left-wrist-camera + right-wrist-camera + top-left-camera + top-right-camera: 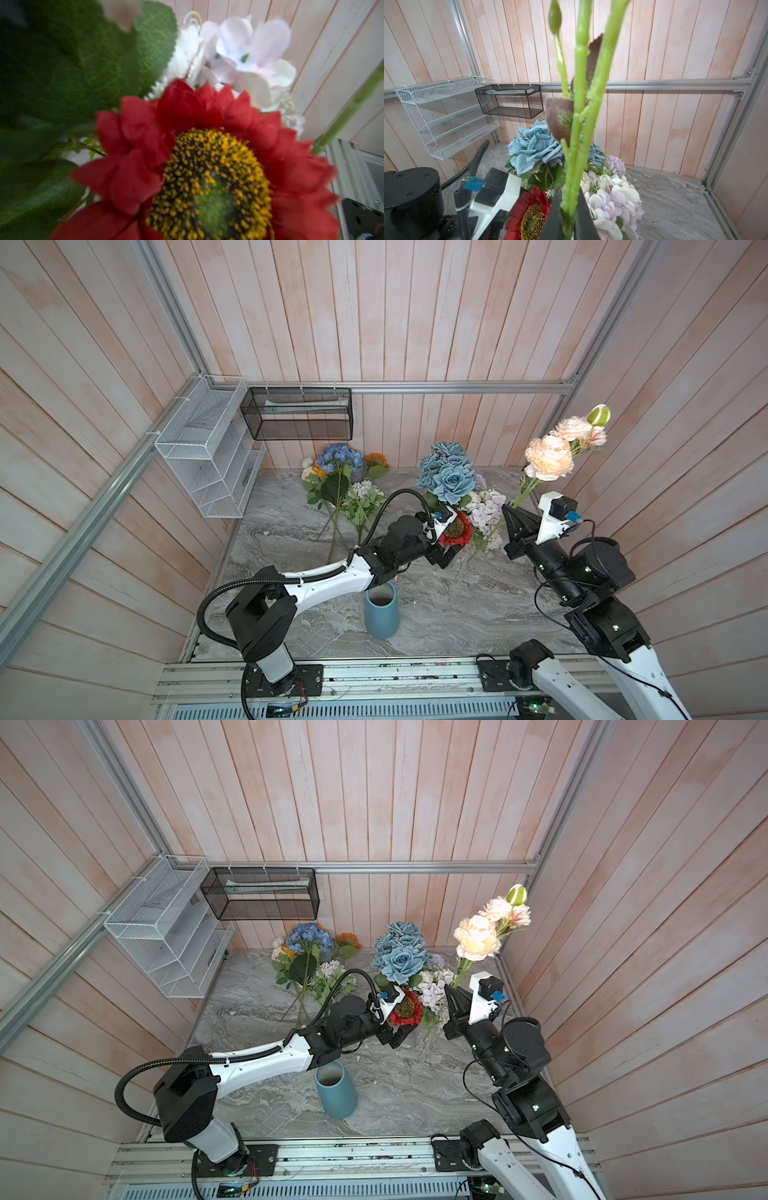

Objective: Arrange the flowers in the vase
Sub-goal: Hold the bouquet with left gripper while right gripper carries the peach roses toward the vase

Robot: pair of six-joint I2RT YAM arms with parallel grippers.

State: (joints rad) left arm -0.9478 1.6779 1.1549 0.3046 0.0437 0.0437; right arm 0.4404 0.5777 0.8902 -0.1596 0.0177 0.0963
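**A:** Step in hand?

**B:** Carrying a pick. Right gripper (568, 216) is pinched tight low on the peach spray (548, 458), its stems upright and its blooms high by the right wall. Vase (381, 610) stands upright and empty at the table (449, 614) front, partly under the left forearm (332, 578).

**A:** Left gripper (445, 556)?

**B:** Jaws spread wide, raised well above the table beside the red bloom (456, 527). Cannot tell whether a stem sits between them. Hydrangea (340, 456) and blue roses (449, 477) lie at the back.

**A:** Next move?

**B:** My judgement: swing the spray over the vase, drop the stem ends into its mouth, then release. The left forearm crosses that path, so it likely needs to clear first.
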